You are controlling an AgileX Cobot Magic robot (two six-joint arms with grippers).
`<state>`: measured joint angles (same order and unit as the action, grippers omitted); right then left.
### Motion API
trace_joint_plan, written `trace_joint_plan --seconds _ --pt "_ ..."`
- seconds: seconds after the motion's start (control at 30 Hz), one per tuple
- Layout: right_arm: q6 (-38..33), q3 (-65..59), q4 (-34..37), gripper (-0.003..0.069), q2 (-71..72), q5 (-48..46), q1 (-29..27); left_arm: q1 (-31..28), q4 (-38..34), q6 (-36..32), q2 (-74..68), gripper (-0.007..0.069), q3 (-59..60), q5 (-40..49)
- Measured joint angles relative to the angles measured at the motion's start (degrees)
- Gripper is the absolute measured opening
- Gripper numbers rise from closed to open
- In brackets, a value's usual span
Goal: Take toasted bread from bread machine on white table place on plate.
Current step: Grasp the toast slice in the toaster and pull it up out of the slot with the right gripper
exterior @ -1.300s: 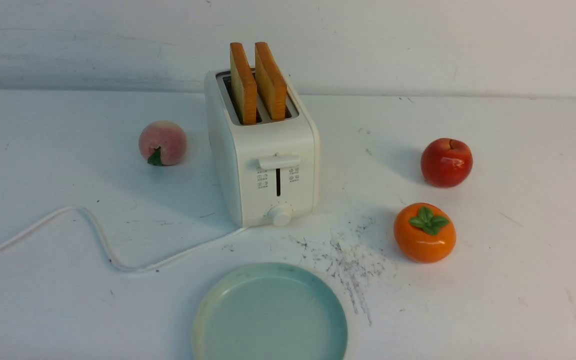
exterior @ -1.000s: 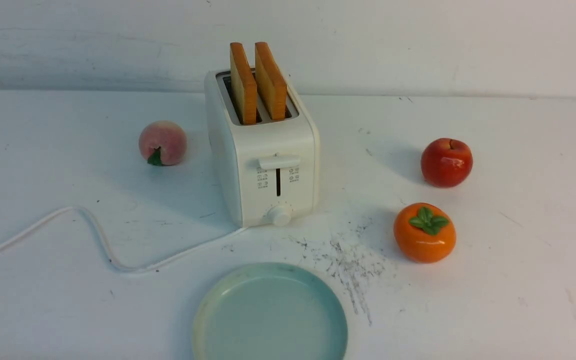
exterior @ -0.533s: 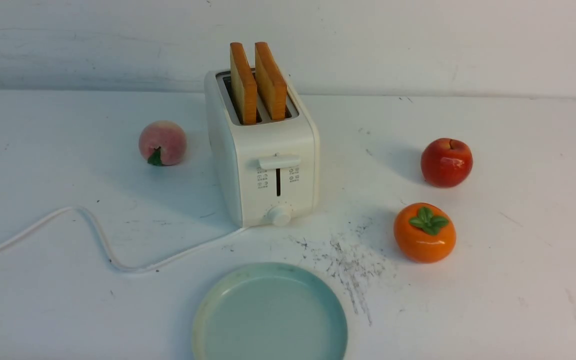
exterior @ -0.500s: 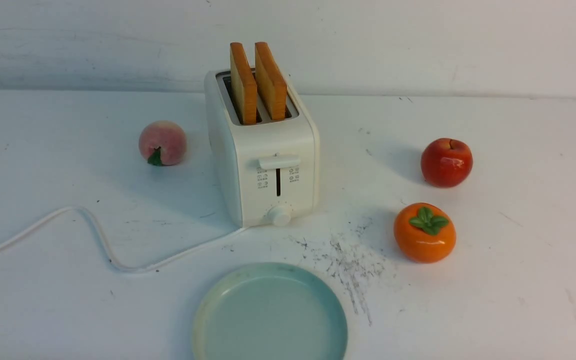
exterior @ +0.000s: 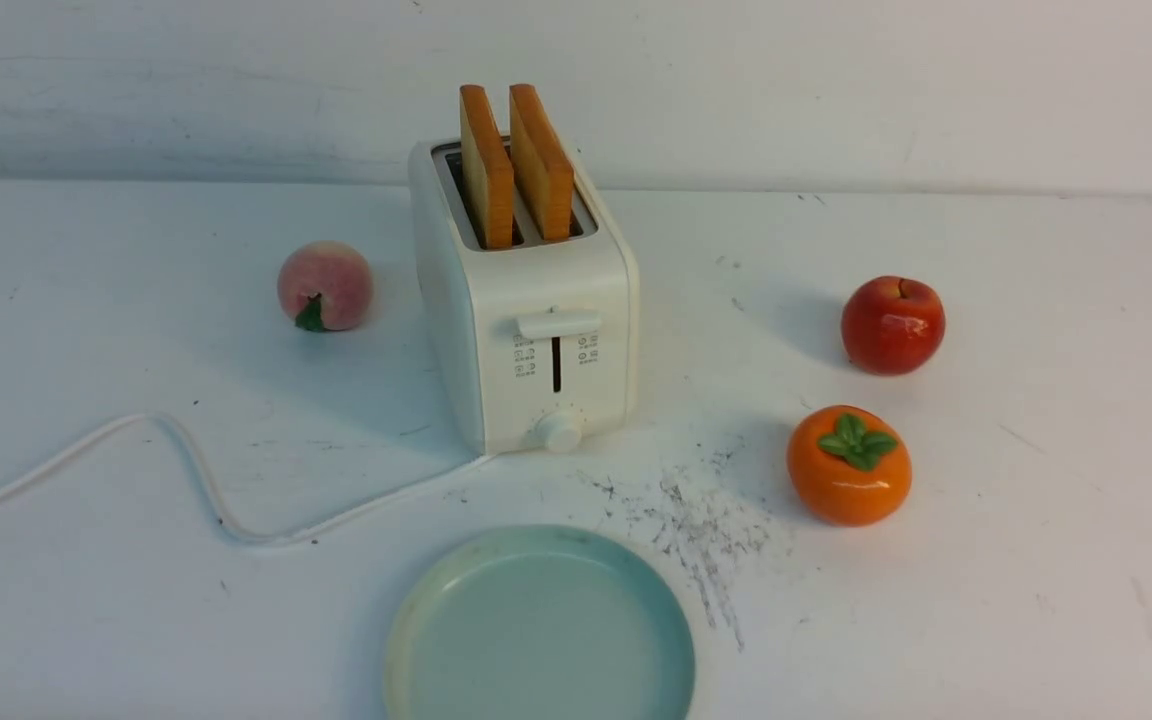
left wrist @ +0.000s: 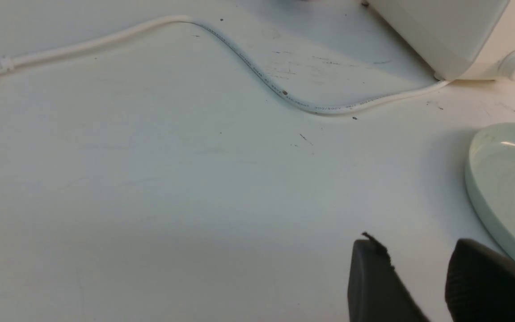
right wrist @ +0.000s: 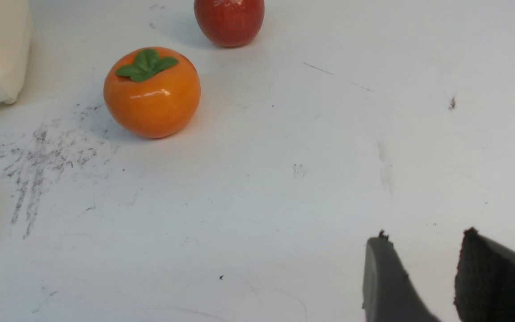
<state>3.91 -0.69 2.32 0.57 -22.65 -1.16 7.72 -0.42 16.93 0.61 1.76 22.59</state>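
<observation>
Both toast [exterior: 486,170] slices stand popped up in the toaster [exterior: 536,330] slots, so the tops are easy to pinch imo. Bare plate [exterior: 536,640] sits right in front = short carry. Meanwhile left gripper [left wrist: 414,250] & right gripper [right wrist: 423,239] hang low, fingers partly apart, holding nothing.

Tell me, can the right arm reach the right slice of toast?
Probably yes: the right slice stands clear above the toaster, nothing over it; persimmon and apple sit off to the side, and the right gripper is open.
</observation>
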Motion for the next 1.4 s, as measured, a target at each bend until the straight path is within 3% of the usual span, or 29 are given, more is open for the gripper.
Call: trace_joint_plan --seconds 0.43,0.57,0.7,0.73,0.77,0.9,0.97,1.0,1.03,1.13,1.23,1.4 --pt "0.00 0.00 0.00 0.0240 0.00 0.00 0.00 0.00 0.00 0.00 0.00 0.0238 0.00 -0.07" --pt "0.00 0.00 0.00 0.0240 0.00 0.00 0.00 0.00 -3.40 2.49 0.00 0.0238 0.00 -1.54" --pt "0.00 0.00 -0.13 0.0240 0.00 0.00 0.00 0.00 -24.96 15.81 0.00 0.0238 0.00 -4.01" --pt "0.00 0.00 -0.23 0.0240 0.00 0.00 0.00 0.00 -25.99 16.44 0.00 0.0238 0.00 -3.99" --pt "0.00 0.00 -1.30 0.0240 0.00 0.12 0.00 0.00 -33.53 21.25 0.00 0.0238 0.00 -4.20" --pt "1.39 -0.05 -2.90 0.0240 0.00 0.71 0.00 0.00 -45.07 25.25 0.00 0.0238 0.00 -4.67" --pt "4.86 -0.21 0.43 0.0240 0.00 1.62 0.00 0.00 -47.44 25.71 0.00 0.0238 0.00 -4.87" --pt "11.29 -0.53 8.79 0.0240 0.00 3.42 0.00 0.00 -49.01 25.89 0.00 0.0238 0.00 -5.07" --pt "12.02 -0.61 9.76 0.0240 0.00 3.63 0.00 0.00 -49.01 25.89 0.00 0.0238 0.00 -5.07" --pt "21.79 -0.73 24.11 0.0240 0.00 7.18 0.00 0.00 -49.81 25.93 0.00 0.0238 0.00 -5.31" --pt "24.87 -0.73 31.08 0.0240 0.00 8.51 0.00 0.00 -49.96 25.95 0.00 0.0238 0.00 -5.66" --pt "25.52 -0.73 36.63 0.0235 0.00 11.30 0.00 0.00 -53.82 25.49 0.00 0.0217 -0.05 -6.87"
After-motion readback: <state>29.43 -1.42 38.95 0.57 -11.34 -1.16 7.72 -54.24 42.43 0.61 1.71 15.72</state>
